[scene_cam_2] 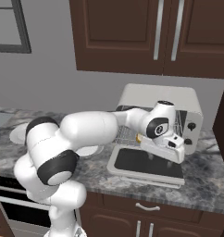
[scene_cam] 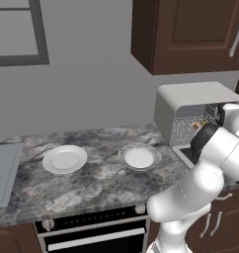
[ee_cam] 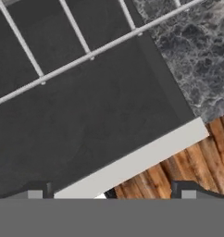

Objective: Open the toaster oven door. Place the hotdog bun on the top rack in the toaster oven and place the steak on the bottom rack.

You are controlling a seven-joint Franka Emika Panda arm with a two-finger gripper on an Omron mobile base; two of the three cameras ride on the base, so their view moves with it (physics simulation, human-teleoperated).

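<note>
Toaster oven (scene_cam_2: 188,99): light grey box on the right end of the marble counter (scene_cam: 92,183), below the dark wood wall cabinets (scene_cam_2: 132,37). Front faces the robot. Two dark knobs sit one above the other on its right panel.

Toaster oven door (scene_cam_2: 132,159): folded fully down, lying flat on the counter in front of the oven, dark glass facing up, long axis running across the oven's width. In the hand view the glass and its pale front frame (ee_cam: 132,162) slant across the picture, with a wood floor past the counter edge.

Racks: a wire rack (scene_cam: 183,129) shows inside the open oven; which shelf it is cannot be told.

Hotdog bun (scene_cam: 202,122): a small golden-orange shape inside the oven on the wire grid, mostly hidden behind the arm; its long axis cannot be read.

Steak: a small reddish spot (scene_cam: 195,126) just beside the bun inside the oven, too small to confirm.

Gripper (scene_cam_2: 153,156): hangs over the lowered door, just in front of the oven mouth, pointing down at the glass. Finger tips (ee_cam: 34,194) stand far apart at the picture's bottom with nothing between them; jaws released.

Other: two white plates, one larger (scene_cam: 64,159) and one smaller (scene_cam: 139,157), apart on the counter left of the oven; black built-in oven (scene_cam: 92,232) below.
</note>
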